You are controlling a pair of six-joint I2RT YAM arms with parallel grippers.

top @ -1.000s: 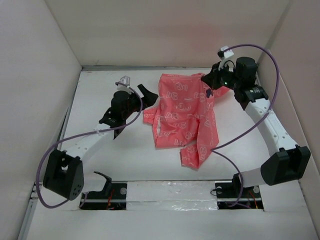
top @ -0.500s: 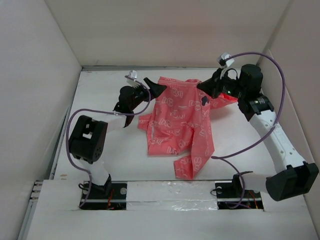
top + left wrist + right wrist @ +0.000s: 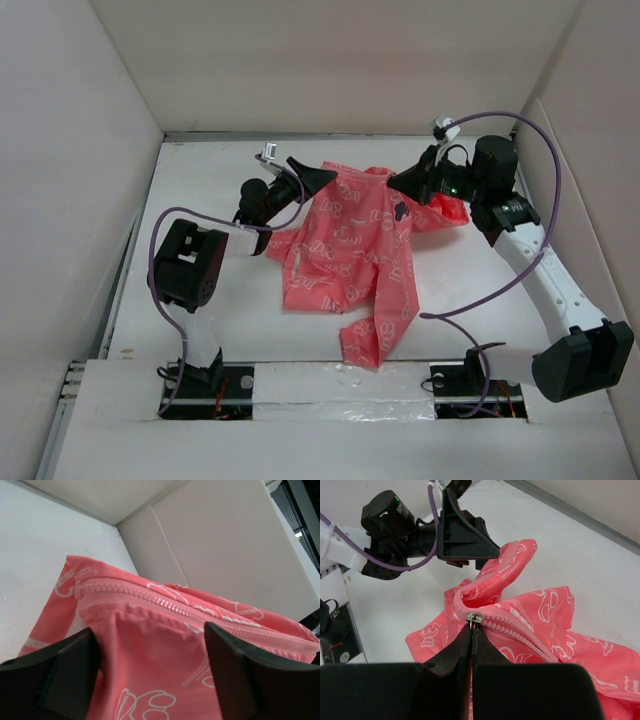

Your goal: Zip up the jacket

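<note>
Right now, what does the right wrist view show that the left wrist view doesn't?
Only right wrist: the right hand pinching the zipper pull, and the left hand at the edge of the jacket. Only left wrist: a close look at the zipper teeth running between the left hand's spread fingers, plus the wall corner behind. Both: the jacket and those teeth.

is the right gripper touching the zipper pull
Touching. The right wrist view shows the right gripper with its fingers pinched shut on the zipper pull, no gap visible.
</note>
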